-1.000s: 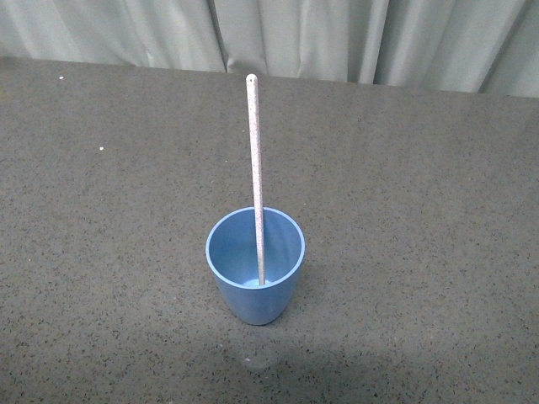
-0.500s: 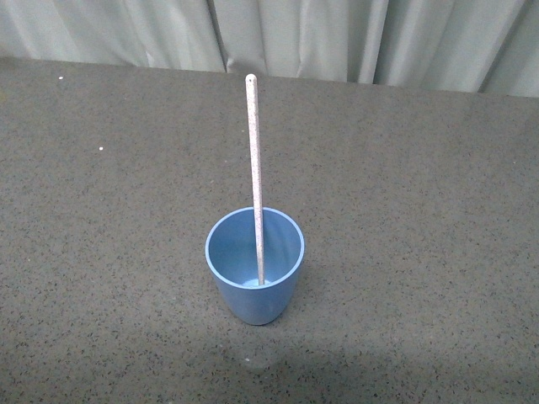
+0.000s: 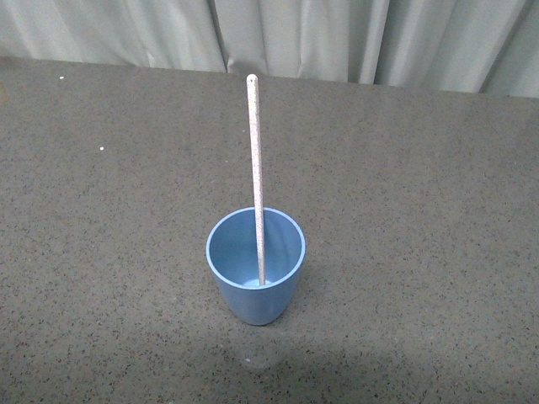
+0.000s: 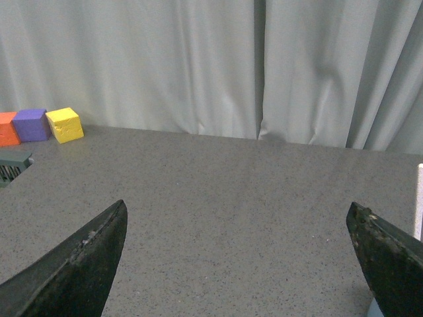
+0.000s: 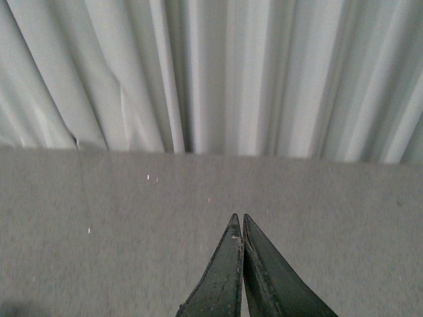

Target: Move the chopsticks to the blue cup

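Blue cup [image 3: 255, 265] stands upright near mid-table on the dark speckled tabletop [image 3: 421, 219], w/ the chopstick [image 3: 255, 168] already inside: lower tip on the cup floor, shaft leaning against the far rim, long axis running up and away from the robot, a touch leftward at the top. Roughly half its length sticks out above the rim.

Neither arm shows in the front view. Left gripper [image 4: 238, 264] has its fingers spread wide apart, nothing between them; in its wrist view a pale sliver of the chopstick [image 4: 419, 198] and a bit of blue at the frame edge sit just beside one finger, so the cup lies off to that gripper's side, not between the fingers. Right gripper [image 5: 242, 264] has fingertips pressed together, empty, facing bare table and curtain [image 5: 211, 72]; cup not in its view.

Judgement: transfer looks done. Left arm is the nearer one; any retreat should steer clear of the leaning stick so it isn't tipped out.

Coloured blocks [image 4: 39, 125] sit close together by the curtain.
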`<action>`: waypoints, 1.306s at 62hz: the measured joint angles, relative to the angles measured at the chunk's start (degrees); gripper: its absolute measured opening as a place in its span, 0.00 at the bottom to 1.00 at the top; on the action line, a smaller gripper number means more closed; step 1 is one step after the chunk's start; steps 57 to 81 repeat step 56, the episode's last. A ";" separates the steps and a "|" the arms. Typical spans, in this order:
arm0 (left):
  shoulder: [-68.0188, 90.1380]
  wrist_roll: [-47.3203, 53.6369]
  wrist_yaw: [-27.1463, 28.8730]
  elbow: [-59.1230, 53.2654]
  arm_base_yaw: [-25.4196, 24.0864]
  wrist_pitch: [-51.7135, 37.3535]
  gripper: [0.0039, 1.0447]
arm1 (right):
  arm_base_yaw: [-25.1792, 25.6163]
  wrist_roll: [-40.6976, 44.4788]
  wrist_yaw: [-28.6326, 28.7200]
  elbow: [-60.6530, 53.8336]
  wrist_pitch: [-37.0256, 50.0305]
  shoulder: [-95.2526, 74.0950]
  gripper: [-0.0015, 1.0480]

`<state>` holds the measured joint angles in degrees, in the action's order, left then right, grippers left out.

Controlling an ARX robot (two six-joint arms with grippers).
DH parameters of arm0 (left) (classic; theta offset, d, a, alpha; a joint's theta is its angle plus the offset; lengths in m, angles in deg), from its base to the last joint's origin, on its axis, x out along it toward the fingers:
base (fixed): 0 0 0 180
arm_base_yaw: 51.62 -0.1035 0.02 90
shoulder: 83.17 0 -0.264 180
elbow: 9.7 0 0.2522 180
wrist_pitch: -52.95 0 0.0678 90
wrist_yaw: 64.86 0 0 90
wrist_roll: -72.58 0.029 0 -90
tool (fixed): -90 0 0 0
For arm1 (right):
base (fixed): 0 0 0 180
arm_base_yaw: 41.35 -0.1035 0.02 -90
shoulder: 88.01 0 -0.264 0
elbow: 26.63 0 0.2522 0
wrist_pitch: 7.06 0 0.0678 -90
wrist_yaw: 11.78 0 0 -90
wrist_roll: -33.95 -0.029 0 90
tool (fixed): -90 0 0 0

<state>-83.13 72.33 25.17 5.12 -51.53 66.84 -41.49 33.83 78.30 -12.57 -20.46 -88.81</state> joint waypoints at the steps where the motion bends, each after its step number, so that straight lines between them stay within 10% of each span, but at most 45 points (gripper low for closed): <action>1: 0.00 0.02 -0.02 0.00 0.00 0.00 0.94 | 0.00 0.00 0.00 0.00 0.00 0.24 0.01; 12: 0.00 0.00 -0.02 0.00 0.00 0.00 0.94 | 0.00 0.09 0.00 0.00 -0.26 0.50 0.04; 42: 0.00 0.00 -0.02 0.00 0.00 0.00 0.94 | 0.00 0.04 0.00 0.00 -0.26 0.55 0.93; 81: 0.00 0.00 -0.02 0.00 0.00 0.00 0.94 | 0.00 0.07 0.00 0.00 -0.26 0.55 0.91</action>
